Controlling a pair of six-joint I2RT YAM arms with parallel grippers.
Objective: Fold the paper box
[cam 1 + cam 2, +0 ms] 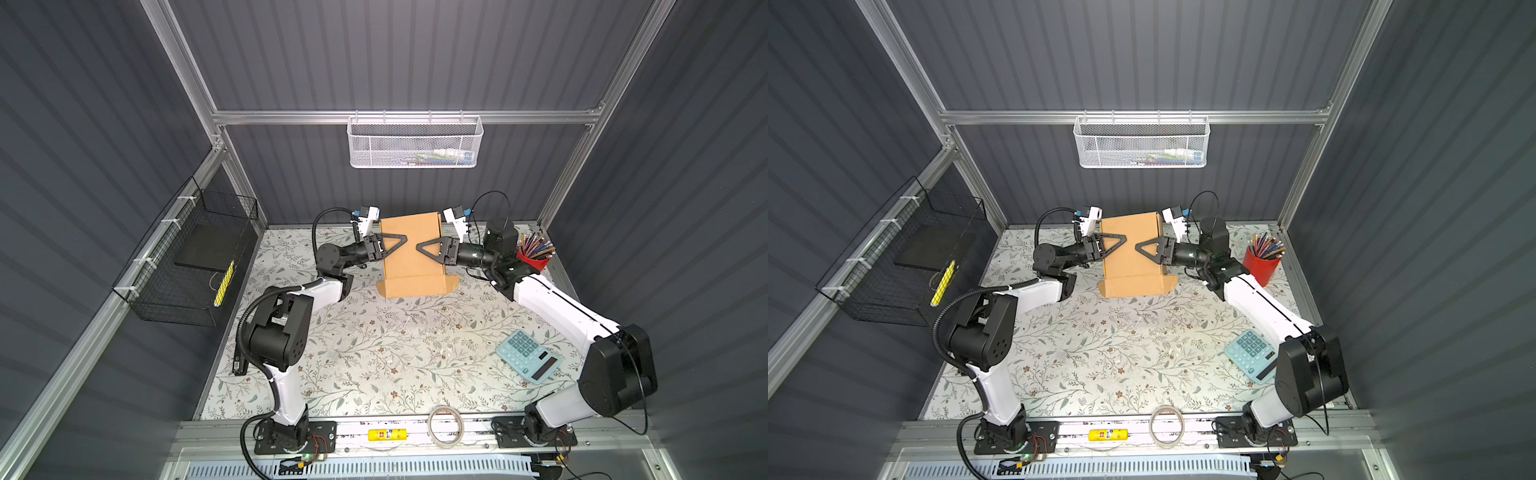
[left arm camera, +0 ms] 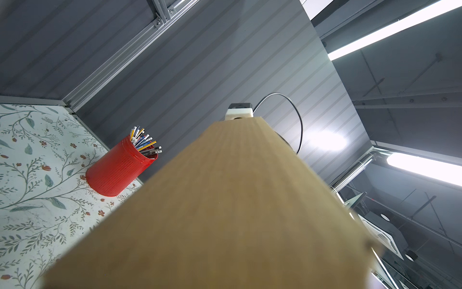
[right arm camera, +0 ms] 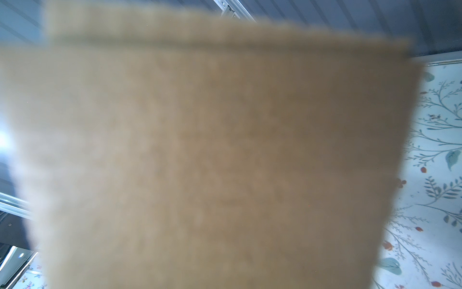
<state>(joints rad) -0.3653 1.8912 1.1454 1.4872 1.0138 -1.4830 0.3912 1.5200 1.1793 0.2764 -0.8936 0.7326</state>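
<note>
- The paper box [image 1: 411,270] is held up above the far middle of the table [image 1: 374,353], near the back wall. Its base hangs clear of the table with a small flap jutting out at each lower corner. One broad panel rises from the base at a tilt.
- The left claw [image 1: 402,238] and the right claw [image 1: 419,246] reach in from opposite sides. One triangular finger of each lies across the panel's face, and the two tips are near each other but apart.
- The right claw most likely pinches the panel, but we cannot tell whether the left claw pinches it or merely straddles it. The other finger of each is hidden behind the cardboard, and both wrist views show brown board up close.
- We judge the box to be light and stiff across its panels, but ready to bend at the scored creases.
- The surface looks matt, so we expect little slip, though a hard pinch may dent the fluting.
- We think the best hold is on the panel's side edges, one claw on each, so that it folds evenly without twisting.
</note>
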